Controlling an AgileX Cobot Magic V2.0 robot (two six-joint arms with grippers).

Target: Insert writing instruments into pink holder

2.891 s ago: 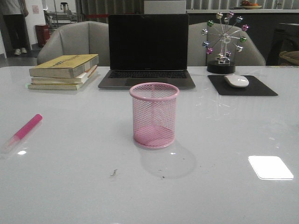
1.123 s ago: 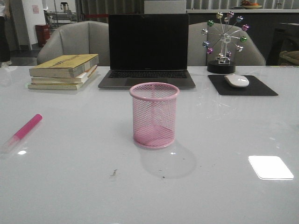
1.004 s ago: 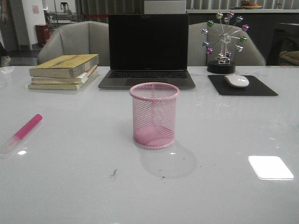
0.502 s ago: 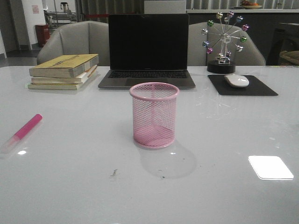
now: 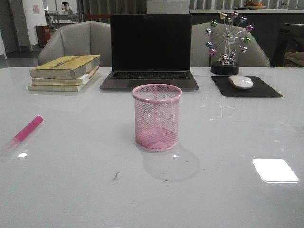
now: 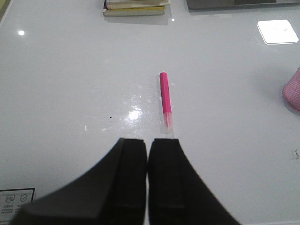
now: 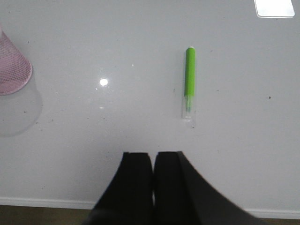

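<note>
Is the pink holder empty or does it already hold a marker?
Empty: the pink holder shows only mesh; the pink marker and green marker lie flat on the table.

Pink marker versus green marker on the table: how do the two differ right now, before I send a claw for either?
The bright pink highlighter marker lies ahead of the left claw; the lime green highlighter marker lies ahead of the right claw. The pink one shows in the front view, at the table's left; the green one does not show there. Both lie flat on the white table, outside the pink wire-mesh holder, each with a clear pale end.
</note>
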